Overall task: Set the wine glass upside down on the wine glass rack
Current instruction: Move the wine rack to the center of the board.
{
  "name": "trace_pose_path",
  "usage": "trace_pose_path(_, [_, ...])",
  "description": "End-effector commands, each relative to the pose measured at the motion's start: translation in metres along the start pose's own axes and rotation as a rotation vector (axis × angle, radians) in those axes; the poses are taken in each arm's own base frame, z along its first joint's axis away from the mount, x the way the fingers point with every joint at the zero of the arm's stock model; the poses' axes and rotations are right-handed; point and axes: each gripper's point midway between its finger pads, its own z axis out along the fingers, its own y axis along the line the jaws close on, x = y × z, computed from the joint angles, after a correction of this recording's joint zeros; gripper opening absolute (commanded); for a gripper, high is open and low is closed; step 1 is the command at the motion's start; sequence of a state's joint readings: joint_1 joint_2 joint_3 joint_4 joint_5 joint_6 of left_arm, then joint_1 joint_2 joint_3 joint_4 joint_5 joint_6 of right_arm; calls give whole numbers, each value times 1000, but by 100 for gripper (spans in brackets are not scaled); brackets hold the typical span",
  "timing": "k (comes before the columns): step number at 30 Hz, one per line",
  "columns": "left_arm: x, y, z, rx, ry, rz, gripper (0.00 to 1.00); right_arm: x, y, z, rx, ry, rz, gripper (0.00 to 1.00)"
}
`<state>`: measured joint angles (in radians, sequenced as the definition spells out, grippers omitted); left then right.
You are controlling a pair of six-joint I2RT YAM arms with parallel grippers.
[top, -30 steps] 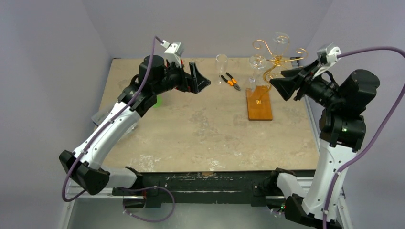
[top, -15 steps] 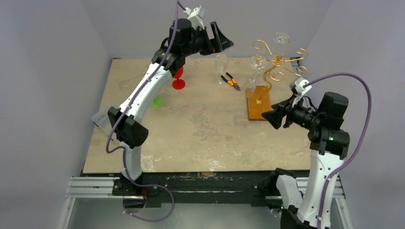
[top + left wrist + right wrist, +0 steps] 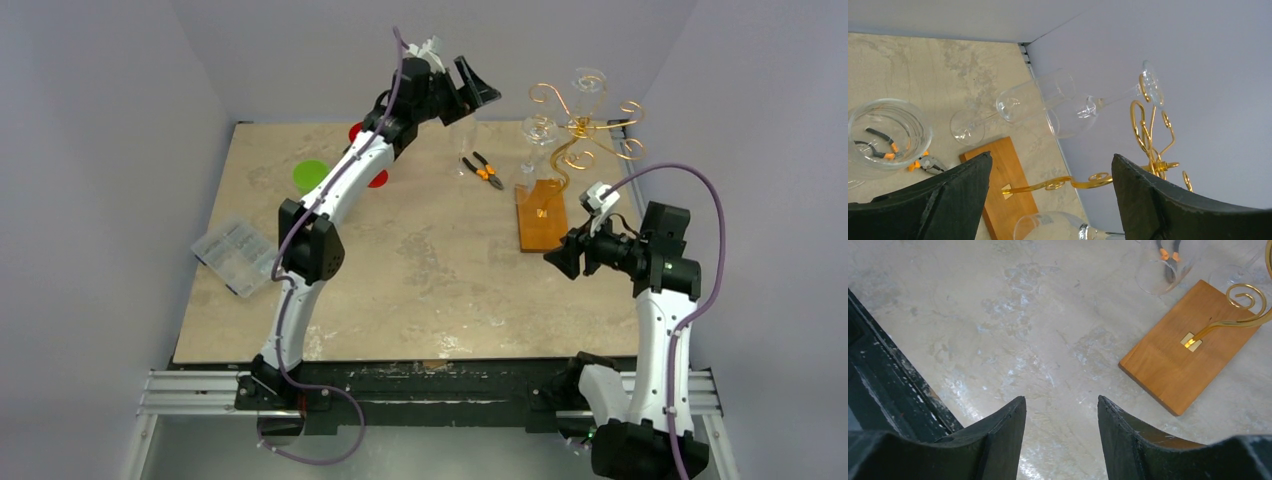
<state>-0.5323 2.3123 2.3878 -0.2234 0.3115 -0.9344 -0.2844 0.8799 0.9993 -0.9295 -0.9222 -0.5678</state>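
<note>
The wine glass rack (image 3: 585,128) is gold wire on an orange-brown wooden base (image 3: 543,218) at the back right. One clear wine glass (image 3: 1073,112) hangs upside down, its foot caught in a wire loop. A second (image 3: 1048,225) hangs bowl-down nearer the camera. Another (image 3: 1018,102) stands upright beside the base. A further clear wine glass (image 3: 463,145) stands upright left of the rack, its rim (image 3: 885,132) beside my left finger. My left gripper (image 3: 478,88) (image 3: 1050,156) is open above it, holding nothing. My right gripper (image 3: 556,258) (image 3: 1060,399) is open over bare table, near the base (image 3: 1188,347).
Orange-handled pliers (image 3: 484,170) lie between the standing glass and the rack. A red wine glass and a green wine glass stand at the back left. A clear plastic box (image 3: 235,255) sits at the left edge. Walls close in behind and to the right.
My left arm dipped from the left middle and reached to the back, over the standing glass, its jaws narrowing slightly. My right arm drew back from the rack and dropped toward the base's near end.
</note>
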Motion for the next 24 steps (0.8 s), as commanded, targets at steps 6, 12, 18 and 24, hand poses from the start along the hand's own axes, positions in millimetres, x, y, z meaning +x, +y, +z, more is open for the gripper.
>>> trace_pose_path(6, [-31, -41, -16, 97, -103, 63, 85, 5, -50, 15, 130, -21, -238, 55])
trace_pose_path(12, [-33, -52, -66, 49, -122, 227, 86, 9, -80, 22, 202, -13, -389, 60])
trace_pose_path(18, [-22, -50, -122, -22, -100, 358, 86, 36, -81, 30, 134, 70, -526, 64])
trace_pose_path(24, [-14, -55, -191, -72, -122, 473, 87, 57, -80, 38, 123, 132, -437, 61])
